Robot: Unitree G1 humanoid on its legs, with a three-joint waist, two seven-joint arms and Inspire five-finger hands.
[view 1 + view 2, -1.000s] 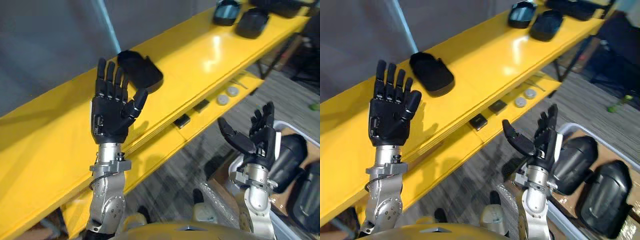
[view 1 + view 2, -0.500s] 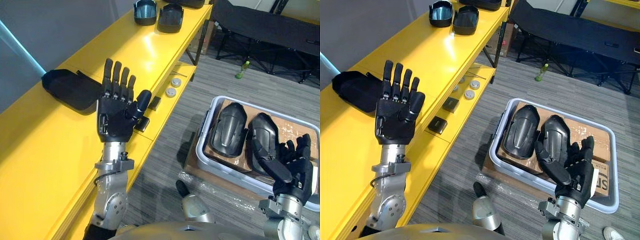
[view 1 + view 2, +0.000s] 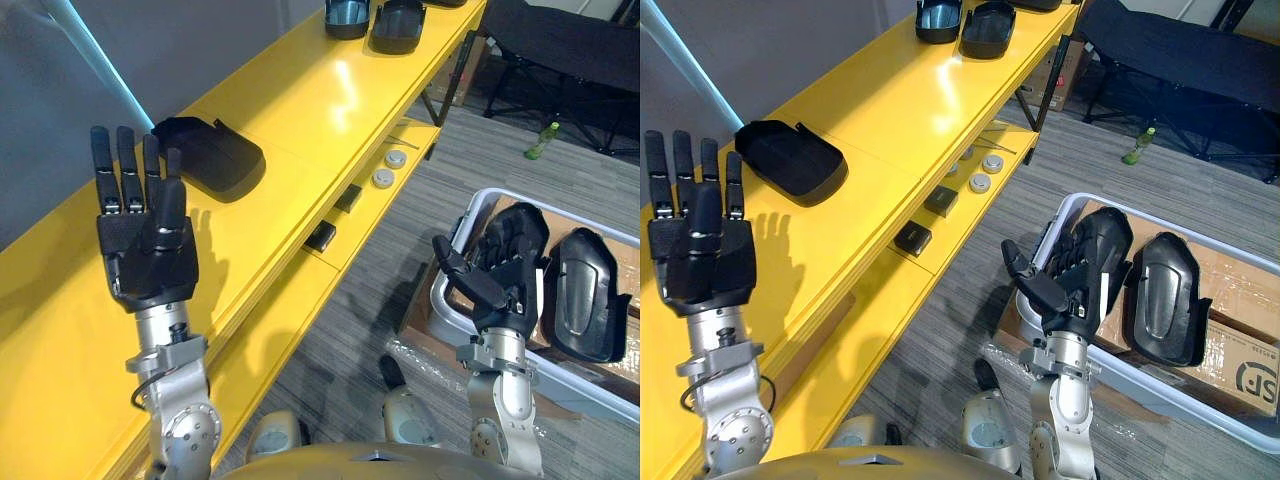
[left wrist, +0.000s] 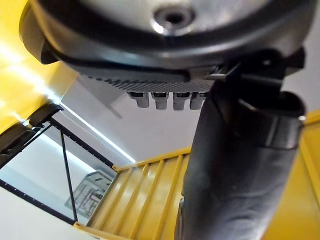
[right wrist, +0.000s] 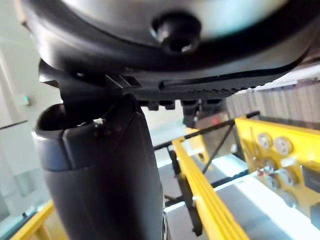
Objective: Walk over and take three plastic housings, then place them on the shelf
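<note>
Right hand first: it hangs at about 4 o'clock in the head views, its fingers loosely spread and the thumb standing apart, holding nothing. At 12 o'clock from that hand, just past my fingertips, lies a glossy black shell-shaped plastic housing inside a pale grey rectangular plastic bin on the floor. My fingers overlap its near end, and I cannot tell whether they touch it. They are not curled round it.

A second black plastic housing lies beside the first in the same bin, at 3 o'clock from the right hand and apart from it. Both rest on brown cardboard boxes.

My left hand is raised at 10 o'clock, fingers straight and pointing up, thumb upright before the palm, empty. It stands in front of the long yellow shelf.

A third black plastic housing lies on the shelf top at 1 o'clock from the left hand, near it but apart. At the shelf's far end, at 12 o'clock in the view, sit two more dark housings side by side. On the shelf's lower ledge lie at least six small round silver discs and two small black blocks.
</note>
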